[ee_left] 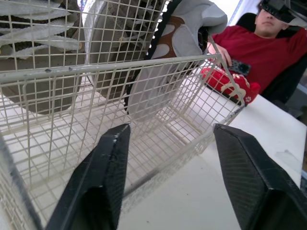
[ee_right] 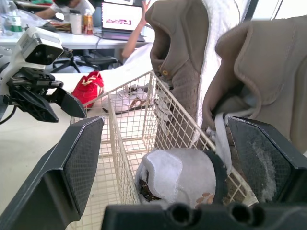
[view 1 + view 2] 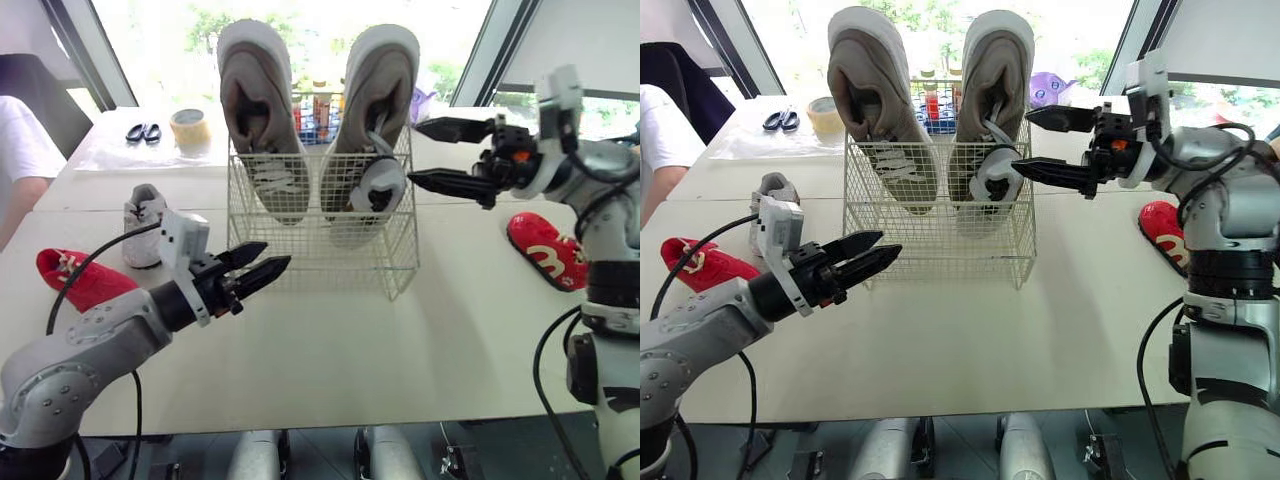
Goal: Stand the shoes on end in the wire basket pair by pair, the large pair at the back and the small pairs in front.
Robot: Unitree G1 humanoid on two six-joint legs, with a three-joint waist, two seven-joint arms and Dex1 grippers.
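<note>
A white wire basket [image 3: 320,245] stands mid-table. Two large taupe shoes [image 3: 262,110] [image 3: 378,100] stand on end at its back. A small grey shoe [image 3: 378,190] stands in front of the right one, also seen in the right wrist view [image 2: 177,175]. Its mate [image 3: 145,225] lies on the table left of the basket. One small red shoe [image 3: 80,280] lies far left, another [image 3: 545,250] far right. My left gripper [image 3: 277,253] hovers open and empty at the basket's front left. By the basket's upper right edge, my right gripper [image 3: 413,151] is open and empty.
A tape roll [image 3: 189,128] and scissors [image 3: 143,132] lie at the back left. A person's white sleeve [image 3: 20,140] is at the left edge. A seated person in red [image 1: 268,43] is beyond the table's right side. Bottles stand behind the basket.
</note>
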